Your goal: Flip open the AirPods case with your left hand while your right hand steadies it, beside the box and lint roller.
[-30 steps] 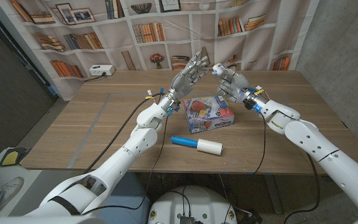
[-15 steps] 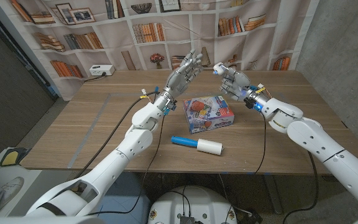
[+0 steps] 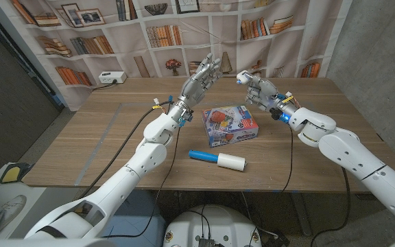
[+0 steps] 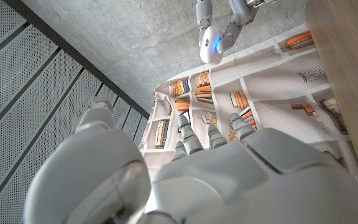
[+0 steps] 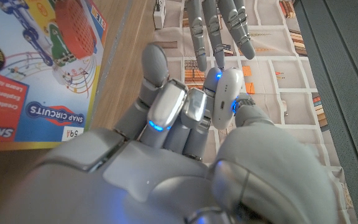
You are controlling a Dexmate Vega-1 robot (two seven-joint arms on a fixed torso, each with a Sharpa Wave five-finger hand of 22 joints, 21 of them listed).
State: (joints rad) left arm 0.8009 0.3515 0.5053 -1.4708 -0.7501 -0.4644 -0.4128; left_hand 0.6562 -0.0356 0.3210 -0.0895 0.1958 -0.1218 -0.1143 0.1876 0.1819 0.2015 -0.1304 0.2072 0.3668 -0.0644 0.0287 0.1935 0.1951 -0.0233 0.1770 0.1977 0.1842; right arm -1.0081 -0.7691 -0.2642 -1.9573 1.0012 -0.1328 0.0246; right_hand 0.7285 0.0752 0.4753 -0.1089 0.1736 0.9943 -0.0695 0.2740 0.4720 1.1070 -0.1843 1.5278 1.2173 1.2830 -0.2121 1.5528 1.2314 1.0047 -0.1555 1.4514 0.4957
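Head view: both arms are raised above the wooden counter, the right hand pinching a small white AirPods case at its fingertips and holding it up in the air over the far side of the counter, apparently so the lid faces the other arm. Opposite it, the left hand stands with fingers spread wide and holding nothing, close to the case but not touching it, seemingly poised to reach in and flip the lid. Right wrist view shows the case clamped between the thumb and curled fingers of the right hand, with the left hand's fingertips hanging just beyond it; whether the lid is open at all cannot be told. Below the hands, the colourful box lies flat near the counter's middle, and the lint roller, blue-handled with a white roll, lies just in front of it, nearer the robot. Behind the counter hangs a backdrop printed with bookshelves, a white power strip sits at the far left edge, and a bare concrete wall closes the room to the right
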